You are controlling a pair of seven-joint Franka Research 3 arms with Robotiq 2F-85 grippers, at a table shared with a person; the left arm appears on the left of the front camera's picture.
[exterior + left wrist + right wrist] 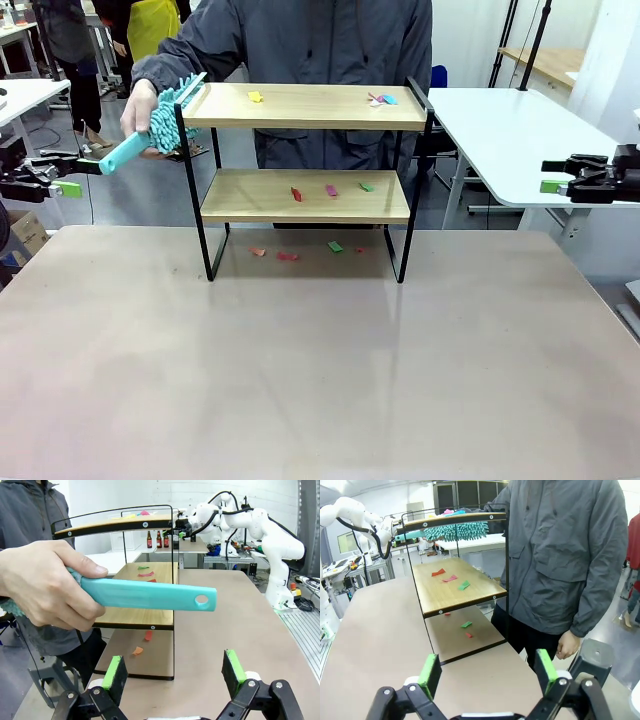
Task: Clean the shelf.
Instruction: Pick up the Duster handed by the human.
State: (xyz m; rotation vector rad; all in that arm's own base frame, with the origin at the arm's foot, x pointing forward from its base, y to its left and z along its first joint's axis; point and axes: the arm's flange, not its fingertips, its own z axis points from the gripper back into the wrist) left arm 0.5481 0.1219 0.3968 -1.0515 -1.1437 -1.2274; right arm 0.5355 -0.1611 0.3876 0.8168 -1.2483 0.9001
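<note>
Wooden-boarded, the shelf [310,107] is standing toward the far side of the worktop [320,370] — a person's hand [140,108] is holding a teal duster [170,115] at its top board's left end. Our left claw [175,667] and right claw [487,665] are hanging spread.

no readable text, labels or numbers

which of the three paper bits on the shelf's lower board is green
The rightmost bit in the front view; the middle bit is pink and the left bit red.
</note>
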